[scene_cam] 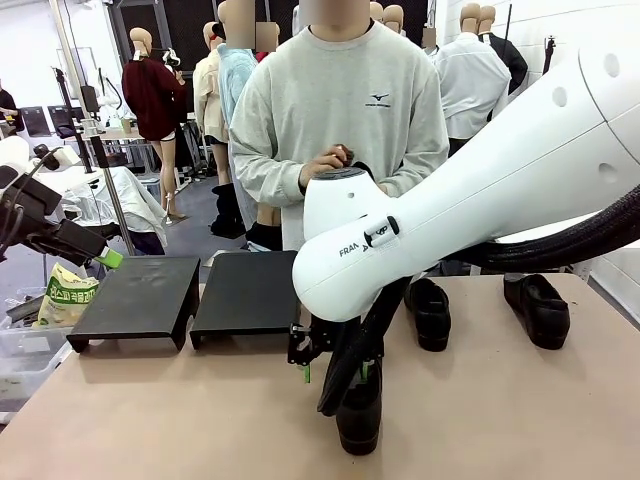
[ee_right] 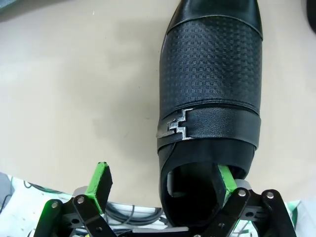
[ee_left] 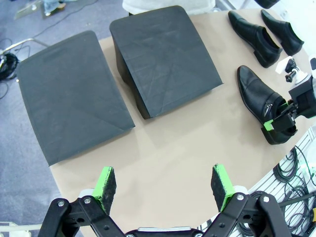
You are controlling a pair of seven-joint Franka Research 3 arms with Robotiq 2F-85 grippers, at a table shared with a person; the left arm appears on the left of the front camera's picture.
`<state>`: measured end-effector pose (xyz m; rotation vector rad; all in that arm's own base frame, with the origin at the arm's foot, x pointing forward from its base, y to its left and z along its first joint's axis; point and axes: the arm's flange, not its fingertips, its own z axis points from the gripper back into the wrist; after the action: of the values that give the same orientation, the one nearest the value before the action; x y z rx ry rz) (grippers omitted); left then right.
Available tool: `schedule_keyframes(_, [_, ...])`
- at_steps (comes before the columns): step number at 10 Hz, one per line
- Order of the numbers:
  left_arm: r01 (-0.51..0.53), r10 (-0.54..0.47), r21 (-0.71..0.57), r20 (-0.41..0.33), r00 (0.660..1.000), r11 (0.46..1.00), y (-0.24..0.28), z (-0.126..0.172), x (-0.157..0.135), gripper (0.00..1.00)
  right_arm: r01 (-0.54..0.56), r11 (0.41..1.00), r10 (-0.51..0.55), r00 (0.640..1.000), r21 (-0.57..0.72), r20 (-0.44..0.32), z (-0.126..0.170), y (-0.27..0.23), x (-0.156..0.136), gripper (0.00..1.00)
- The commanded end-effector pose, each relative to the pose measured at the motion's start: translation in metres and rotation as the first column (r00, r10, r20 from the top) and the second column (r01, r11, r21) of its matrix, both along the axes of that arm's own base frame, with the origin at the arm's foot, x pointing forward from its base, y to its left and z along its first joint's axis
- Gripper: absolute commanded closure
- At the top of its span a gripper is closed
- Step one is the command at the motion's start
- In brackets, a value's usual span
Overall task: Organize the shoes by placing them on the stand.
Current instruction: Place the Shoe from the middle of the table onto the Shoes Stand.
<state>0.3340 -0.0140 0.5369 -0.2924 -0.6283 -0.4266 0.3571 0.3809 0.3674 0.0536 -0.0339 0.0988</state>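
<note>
Right end effector (ee_right: 163,178): standing wide, one finger (ee_right: 225,178) reaching inside the shoe (scene_cam: 358,415), seemingly for a rim grip.
Shoe: lying on table (scene_cam: 150,420), lower centre.
Left end effector (ee_left: 165,180): hovering wide, empty.

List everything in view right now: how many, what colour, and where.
Shoes: three, black, two at the table's far right, one near the front middle.
Stands: two, black, side by side on the table's far left.
Table: one, tan, between robot and person.
Bag: one, yellowish, in a clear bin left of the table.
Person: one, grey sweatshirt, at the far side.
Left gripper: one, black and green, open, raised at the table's left.
Right gripper: one, same colours, open, one finger inside the near shoe.
</note>
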Motion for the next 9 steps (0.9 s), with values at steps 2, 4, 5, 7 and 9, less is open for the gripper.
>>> schedule_keyframes(2, [0.000,0.000,0.000,0.000,1.000,1.000,0.003,0.000,0.000,0.00,0.000,1.000,0.000,1.000,0.000,0.000,0.000,0.000,0.000,0.00])
schedule_keyframes(4, [0.000,0.000,0.000,0.000,1.000,1.000,0.003,0.000,0.000,0.00,-0.025,0.999,0.024,0.999,0.021,0.047,0.045,-0.024,-0.015,0.00])
schedule_keyframes(5, [0.000,0.000,0.000,0.000,1.000,1.000,0.003,0.000,0.000,0.00,-0.016,0.999,0.013,0.998,0.041,0.064,0.069,-0.045,-0.021,0.00])
schedule_keyframes(7, [0.000,0.000,0.000,0.000,1.000,1.000,0.003,0.000,0.000,0.00,0.047,0.996,-0.052,0.996,0.073,0.072,0.098,-0.094,-0.025,0.00])
schedule_keyframes(9, [0.000,0.000,0.000,0.000,1.000,1.000,0.003,0.000,0.000,0.00,0.114,0.992,-0.117,0.991,-0.044,-0.070,0.099,-0.169,-0.015,0.00])
